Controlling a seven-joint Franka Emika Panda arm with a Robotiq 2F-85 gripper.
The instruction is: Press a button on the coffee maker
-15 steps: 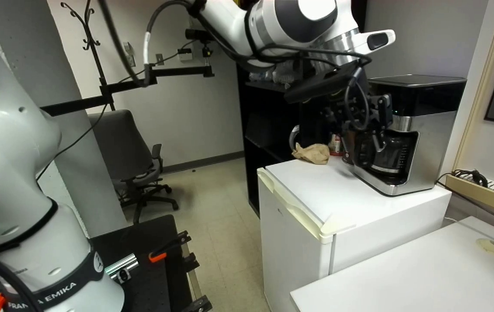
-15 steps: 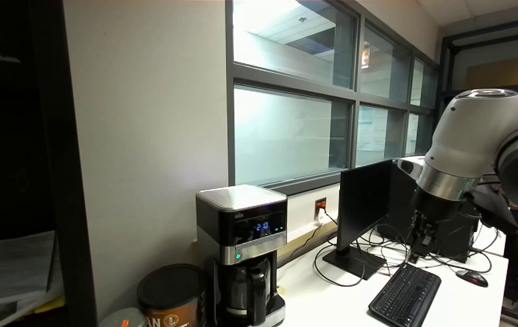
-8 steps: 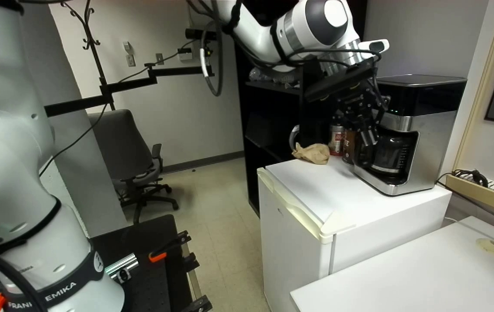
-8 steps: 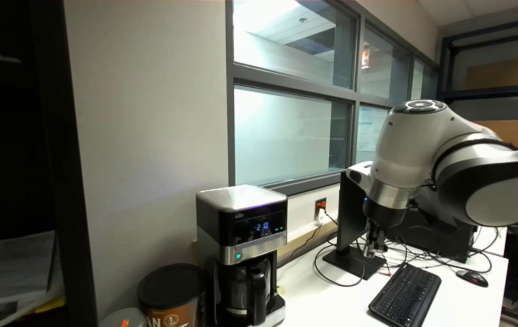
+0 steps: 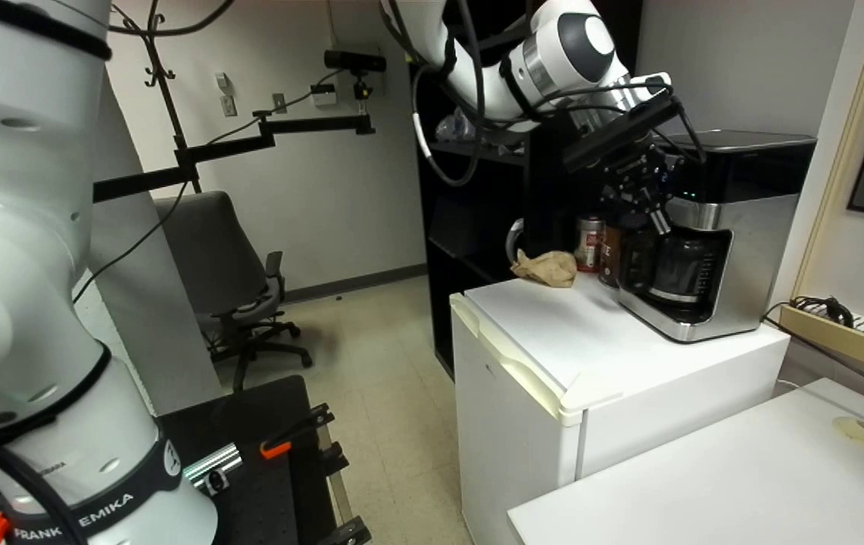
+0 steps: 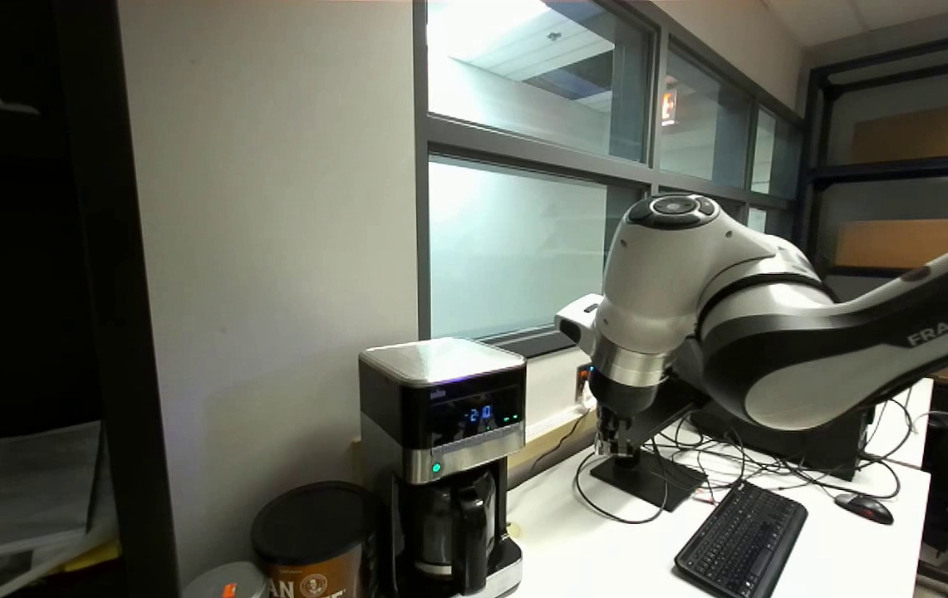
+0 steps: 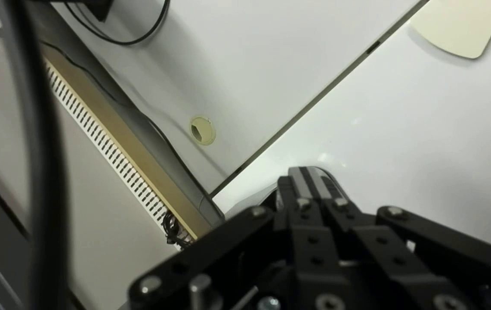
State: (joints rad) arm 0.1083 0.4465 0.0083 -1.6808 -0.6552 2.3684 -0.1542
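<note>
The coffee maker [image 5: 761,257] is a black and steel box with a glass carafe, standing on a white fridge. In an exterior view, the coffee maker [image 6: 403,411] shows a lit blue display [image 6: 479,414] and a green-lit button [image 6: 436,468] on its front band. My gripper [image 6: 613,448] hangs to the right of it there, apart from it and pointing down. From another angle, the gripper [image 5: 660,222] overlaps the carafe area. In the wrist view the gripper [image 7: 311,172] is shut, its fingertips together with nothing between; behind them the machine is mostly hidden.
A crumpled tan item [image 5: 545,269], a red and silver can [image 5: 589,244] and a brown canister [image 6: 316,540] stand beside the machine. The fridge top [image 5: 598,341] adjoins a white desk [image 5: 742,469]. A keyboard [image 6: 744,540], monitor base [image 6: 648,482] and cables lie on the desk.
The arm has swung toward the coffee maker, moving left in an exterior view and right in another. The gripper has gone from open to shut. The coffee maker has not moved.
</note>
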